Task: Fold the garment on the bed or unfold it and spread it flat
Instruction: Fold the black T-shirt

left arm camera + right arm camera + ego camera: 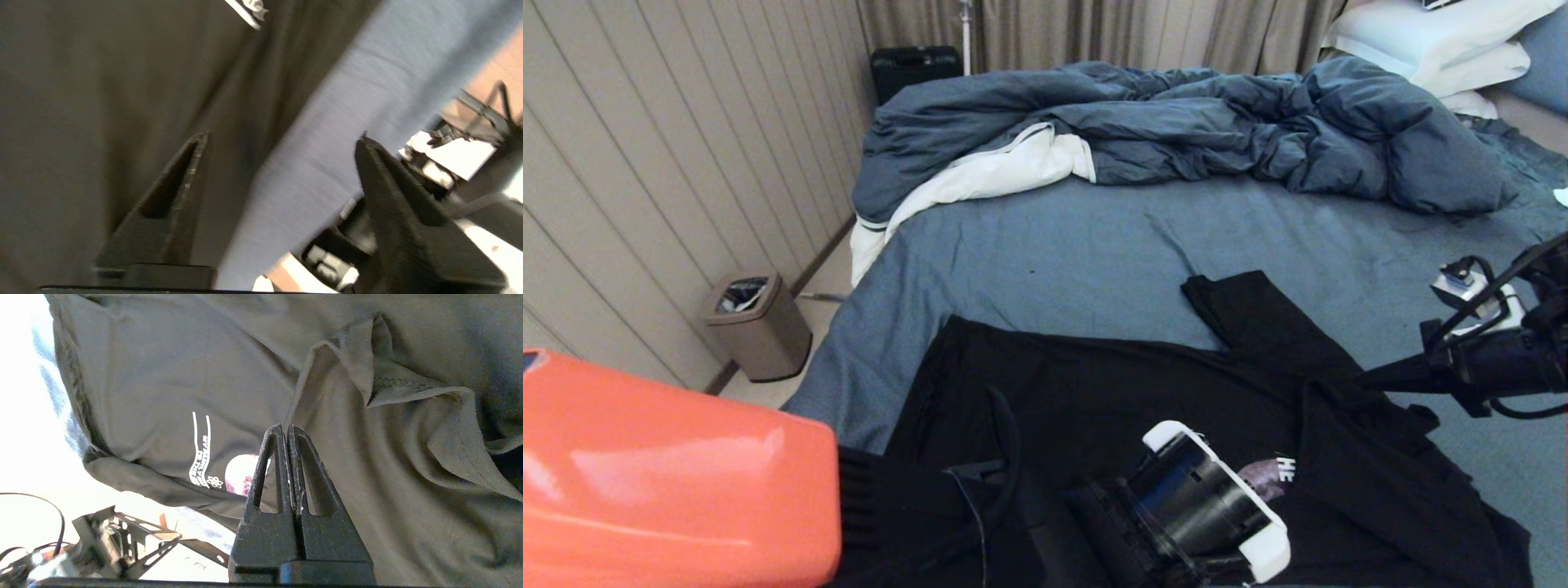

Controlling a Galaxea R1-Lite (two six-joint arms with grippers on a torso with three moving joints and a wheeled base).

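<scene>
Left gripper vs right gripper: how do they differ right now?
The left gripper has its jaws spread wide with nothing between them; the right gripper has its jaws pressed together, pinching a fold of black cloth. The left sits low at the near edge of the large black short-sleeved T-shirt; the right reaches in from the side, over the shirt's crumpled right part. Both are black with tapered fingers.

A glossy orange shell (pixel 670 474) covers the near arm, while both grippers have black, hollowed wedge fingers (pixel 269 469), white camera brackets (pixel 1225 498) and loose black cables (pixel 1494 327).
</scene>
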